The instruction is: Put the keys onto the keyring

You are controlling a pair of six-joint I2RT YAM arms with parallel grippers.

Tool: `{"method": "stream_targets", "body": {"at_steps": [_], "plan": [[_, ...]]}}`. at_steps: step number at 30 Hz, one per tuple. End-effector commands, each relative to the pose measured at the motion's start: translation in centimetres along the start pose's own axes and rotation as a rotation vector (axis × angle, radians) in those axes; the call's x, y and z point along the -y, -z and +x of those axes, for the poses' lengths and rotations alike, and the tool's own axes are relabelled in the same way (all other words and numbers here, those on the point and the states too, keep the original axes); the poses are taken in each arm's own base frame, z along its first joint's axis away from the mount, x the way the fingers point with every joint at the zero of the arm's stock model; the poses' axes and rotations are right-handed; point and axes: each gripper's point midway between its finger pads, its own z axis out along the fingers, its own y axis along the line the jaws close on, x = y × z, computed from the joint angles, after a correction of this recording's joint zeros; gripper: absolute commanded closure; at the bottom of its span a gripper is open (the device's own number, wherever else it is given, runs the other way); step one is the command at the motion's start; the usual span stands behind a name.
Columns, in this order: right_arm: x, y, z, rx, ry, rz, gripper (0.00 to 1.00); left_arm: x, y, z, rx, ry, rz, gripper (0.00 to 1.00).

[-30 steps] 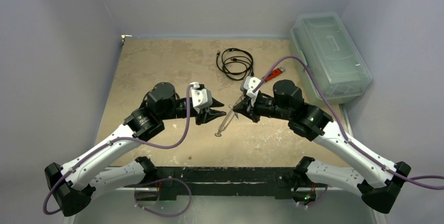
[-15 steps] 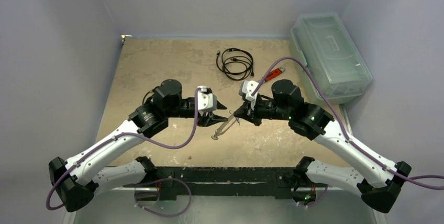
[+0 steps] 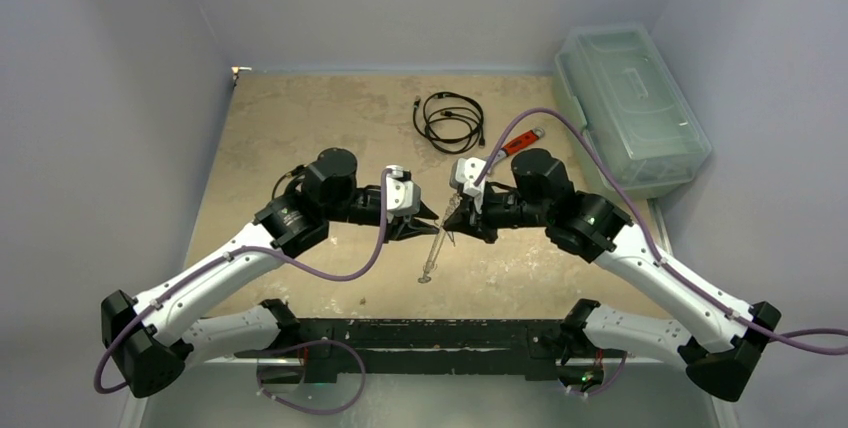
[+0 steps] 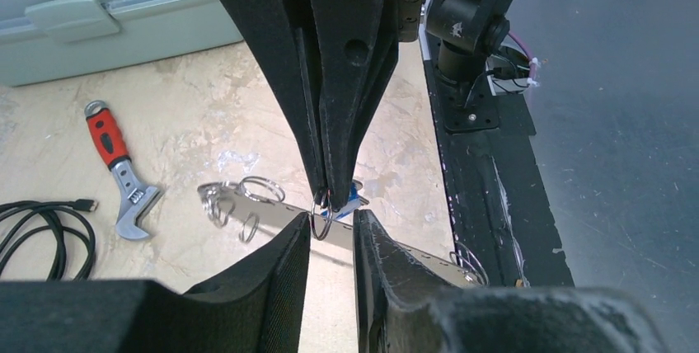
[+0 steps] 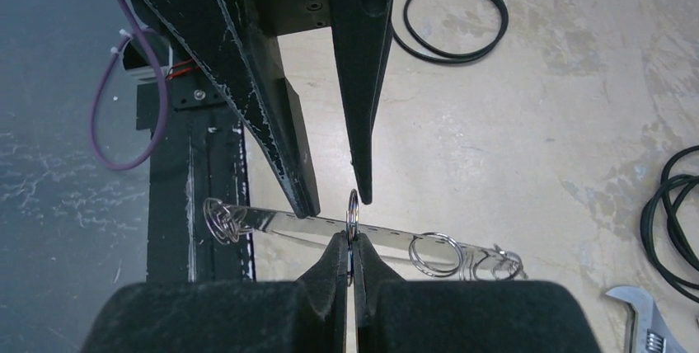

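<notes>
The right fingers are clenched on the keyring, holding it edge-on above the desk. The left fingers are released, spread beside it. A blue key sits at the ring.

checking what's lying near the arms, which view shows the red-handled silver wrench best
Left wrist view: the red-handled silver wrench lies whole on the beige table, grip and jaw both clear. Top external shows it tiny, only the red handle plain. Right wrist catches only its silver jaw in the bottom corner.
</notes>
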Motion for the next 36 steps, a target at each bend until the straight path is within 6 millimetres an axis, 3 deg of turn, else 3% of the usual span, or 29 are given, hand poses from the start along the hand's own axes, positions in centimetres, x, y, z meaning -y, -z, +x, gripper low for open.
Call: {"method": "stream_targets", "body": {"at_steps": [1, 19, 26, 31, 36], "plan": [[-0.55, 0.67, -2.91, 0.072, 0.063, -0.037, 1.00, 0.26, -0.01, -2.34, 0.052, -0.056, 0.032, 0.76], [-1.03, 0.28, -3.04, 0.063, 0.061, -0.082, 1.00, 0.30, -0.21, -2.20, 0.049, -0.047, 0.044, 0.92], [-0.96, 0.10, -3.02, 0.057, 0.060, -0.084, 1.00, 0.49, -0.38, -2.04, 0.049, -0.037, 0.060, 0.86], [-0.93, 0.07, -3.05, 0.056, 0.062, -0.086, 1.00, 0.56, -0.46, -1.94, 0.049, -0.036, 0.067, 1.00], [-0.66, 0.12, -3.18, 0.060, 0.056, -0.068, 1.00, 0.75, -0.46, -2.13, 0.064, -0.028, 0.071, 1.00]]}}
